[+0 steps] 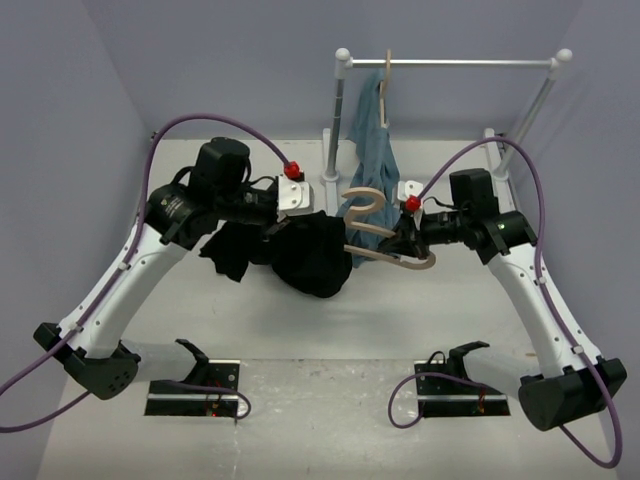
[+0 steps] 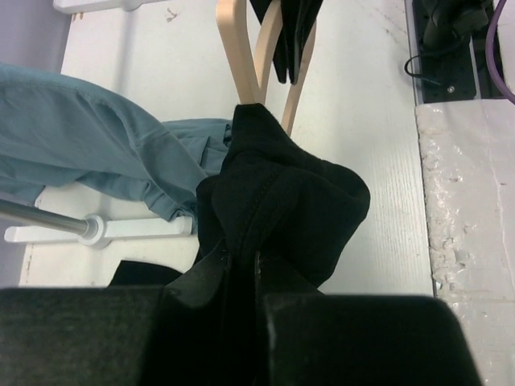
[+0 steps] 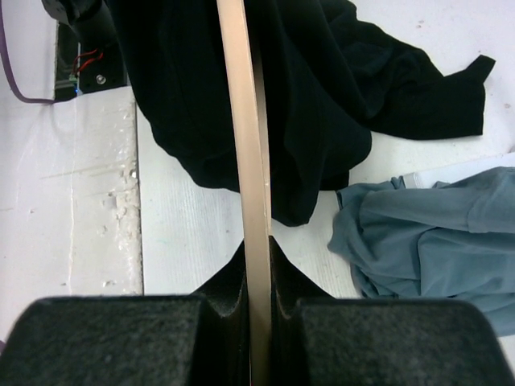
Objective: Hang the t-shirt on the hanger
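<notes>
While my left pincer [image 2: 244, 261] clamped the t-shirt [image 2: 282, 201], my right pincer [image 3: 257, 253] gripped the hanger [image 3: 245, 121]; a blue-grey garment [image 1: 372, 150] hung just beyond, crowding them.

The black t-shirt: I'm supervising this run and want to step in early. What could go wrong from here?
1. The left tool pinches a bunched wad of the t-shirt, so the hanger may slide outside the cloth instead of into an opening.
2. The right tool clamps only one thin hanger arm, so cloth drag might twist it.
3. The blue-grey garment hangs close behind and could snag.
</notes>
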`<state>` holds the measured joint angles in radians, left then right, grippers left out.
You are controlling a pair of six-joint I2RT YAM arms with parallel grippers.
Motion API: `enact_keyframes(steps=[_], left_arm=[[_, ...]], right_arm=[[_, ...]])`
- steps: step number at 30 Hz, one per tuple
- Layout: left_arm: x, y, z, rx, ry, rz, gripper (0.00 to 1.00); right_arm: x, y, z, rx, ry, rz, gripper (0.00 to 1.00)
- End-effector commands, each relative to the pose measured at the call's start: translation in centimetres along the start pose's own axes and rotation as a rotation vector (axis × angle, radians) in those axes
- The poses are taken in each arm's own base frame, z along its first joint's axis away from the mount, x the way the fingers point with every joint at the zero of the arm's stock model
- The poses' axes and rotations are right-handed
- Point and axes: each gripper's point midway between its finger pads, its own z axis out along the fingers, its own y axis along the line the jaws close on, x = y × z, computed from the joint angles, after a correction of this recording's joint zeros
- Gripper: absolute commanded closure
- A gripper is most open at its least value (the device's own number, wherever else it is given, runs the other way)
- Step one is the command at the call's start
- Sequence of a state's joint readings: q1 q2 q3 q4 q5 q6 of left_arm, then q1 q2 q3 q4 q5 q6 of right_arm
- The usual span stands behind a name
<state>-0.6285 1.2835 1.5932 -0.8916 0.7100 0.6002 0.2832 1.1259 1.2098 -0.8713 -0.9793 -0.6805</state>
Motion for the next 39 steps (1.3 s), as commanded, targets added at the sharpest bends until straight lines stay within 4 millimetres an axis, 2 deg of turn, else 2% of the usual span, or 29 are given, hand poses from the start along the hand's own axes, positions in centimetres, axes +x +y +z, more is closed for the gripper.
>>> enact_keyframes(steps=[1, 2, 4, 5, 7, 8, 9, 10, 11, 13, 14, 15, 16, 18, 19, 20, 22, 25, 26, 28, 32, 35, 39], left_arm=[[-1.5, -0.7, 0.1, 0.048, -0.068, 0.047, 1.00], [-1.5, -0.4, 0.1, 0.030, -0.070, 0.041, 1.00], [-0.8, -0.2, 0.1, -0.008, -0.052, 0.007, 1.00], [-0.6, -0.1, 0.0, -0.021, -0.047, -0.004, 1.00], [-0.1, 0.2, -0.4, -0.073, -0.032, -0.024, 1.00], [0.0, 0.4, -0.6, -0.098, -0.029, -0.042, 1.00], [0.4, 1.1, -1.1, -0.174, -0.024, -0.058, 1.00], [0.5, 1.5, -1.6, -0.232, -0.034, -0.076, 1.00], [0.4, 1.7, -2.1, -0.276, -0.055, -0.092, 1.00], [0.4, 1.9, -3.5, -0.375, -0.092, -0.098, 1.00], [0.2, 1.6, -3.9, -0.390, -0.120, -0.112, 1.00], [-0.2, 1.0, -4.6, -0.408, -0.161, -0.100, 1.00], [-0.8, 0.4, -5.4, -0.417, -0.197, -0.104, 1.00], [-1.6, 0.0, -6.4, -0.454, -0.270, -0.111, 1.00], [-1.0, -0.1, -6.3, -0.466, -0.276, -0.138, 1.00], [-1.6, -0.3, -6.9, -0.481, -0.311, -0.156, 1.00], [-1.5, -0.7, -6.7, -0.465, -0.333, -0.194, 1.00], [-1.7, -1.4, -6.0, -0.409, -0.347, -0.230, 1.00], [-1.8, -1.6, -5.9, -0.398, -0.355, -0.237, 1.00], [-2.1, -1.6, -6.0, -0.401, -0.378, -0.256, 1.00], [-2.7, -1.9, -6.1, -0.390, -0.426, -0.303, 1.00], [-3.3, -2.1, -6.0, -0.366, -0.461, -0.327, 1.00], [-5.1, -3.5, -6.0, -0.274, -0.546, -0.338, 1.00]], right_arm=[[-4.9, 0.4, -0.4, 0.001, -0.195, -0.102, 1.00], [-5.8, -0.4, -0.6, 0.054, -0.228, -0.085, 0.83], [-6.0, -1.6, -1.1, 0.162, -0.245, -0.043, 0.53], [-6.1, -2.9, -1.8, 0.271, -0.255, 0.005, 0.40], [-6.2, -5.1, -3.4, 0.457, -0.287, 0.102, 0.05], [-5.7, -6.3, -4.7, 0.583, -0.309, 0.214, 0.01], [-5.0, -7.7, -6.9, 0.763, -0.370, 0.380, 0.01], [-4.3, -8.1, -8.2, 0.860, -0.427, 0.484, 0.01], [-3.7, -7.7, -8.8, 0.894, -0.467, 0.543, 0.01], [-3.3, -6.7, -8.6, 0.870, -0.545, 0.616, 0.01], [-1.5, -6.5, -8.1, 0.876, -0.555, 0.663, 0.01], [-2.5, -5.6, -8.7, 0.856, -0.639, 0.653, 0.01], [-1.3, -5.0, -7.4, 0.796, -0.659, 0.723, 0.05], [-2.2, -3.4, -5.2, 0.581, -0.789, 0.859, 0.16], [-2.3, -2.7, -4.0, 0.482, -0.810, 0.887, 0.19], [-1.7, -2.2, -2.1, 0.385, -0.808, 0.896, 0.24], [-1.6, -1.0, 0.9, 0.295, -0.762, 0.929, 0.25], [-3.8, 0.0, 5.3, 0.259, -0.693, 0.905, 0.25], [-5.1, -0.2, 5.3, 0.256, -0.734, 0.895, 0.26], [-6.1, 0.1, 6.6, 0.247, -0.758, 0.902, 0.27], [-7.0, 0.2, 9.4, 0.262, -0.768, 0.916, 0.27], [-6.9, 0.4, 11.7, 0.296, -0.734, 0.918, 0.26], [-5.9, -1.3, 13.9, 0.437, -0.698, 0.916, 0.23]])
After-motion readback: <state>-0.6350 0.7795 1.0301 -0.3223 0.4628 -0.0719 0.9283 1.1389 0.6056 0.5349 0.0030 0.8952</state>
